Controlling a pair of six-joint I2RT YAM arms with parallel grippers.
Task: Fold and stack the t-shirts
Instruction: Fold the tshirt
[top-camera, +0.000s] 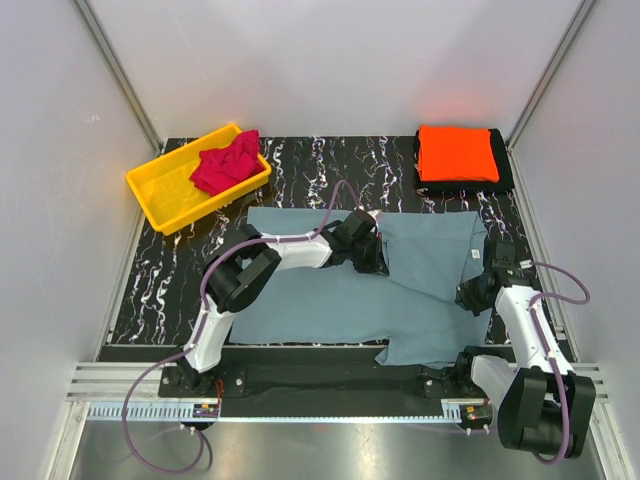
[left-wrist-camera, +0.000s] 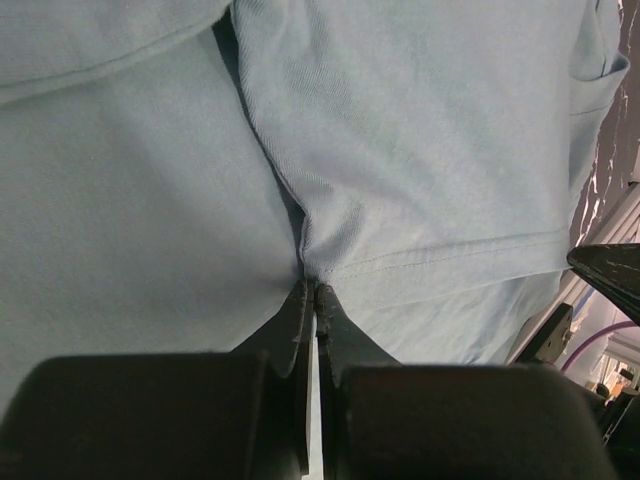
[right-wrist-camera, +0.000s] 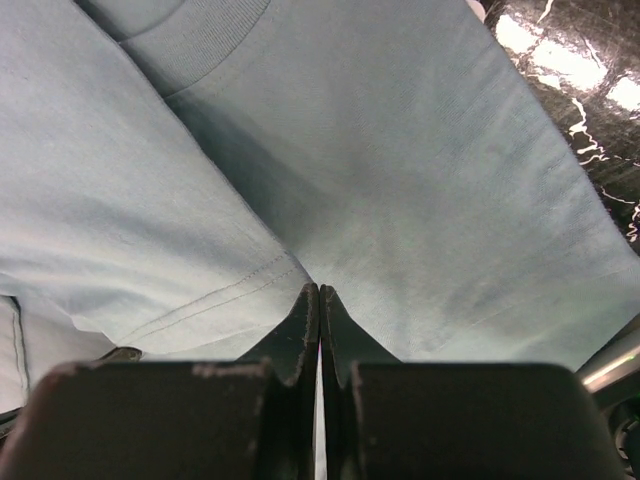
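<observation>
**Both pinches on the shirt, letting go comes next**

The grey-blue t-shirt (top-camera: 320, 300) lies flat in the middle of the bench (top-camera: 320, 165). Its long axis runs left to right, with the collar end toward my right side, I judge. My left jaws pinch a stitched hem and my right jaws pinch the other end of it. Next I should open both grippers and leave the folded cloth lying.

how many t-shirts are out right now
3. A grey-blue t-shirt lies spread mid-table; an orange t-shirt sits folded at the far right; a crimson t-shirt lies crumpled in the yellow bin. The dark layer under the orange one may be another.
</observation>
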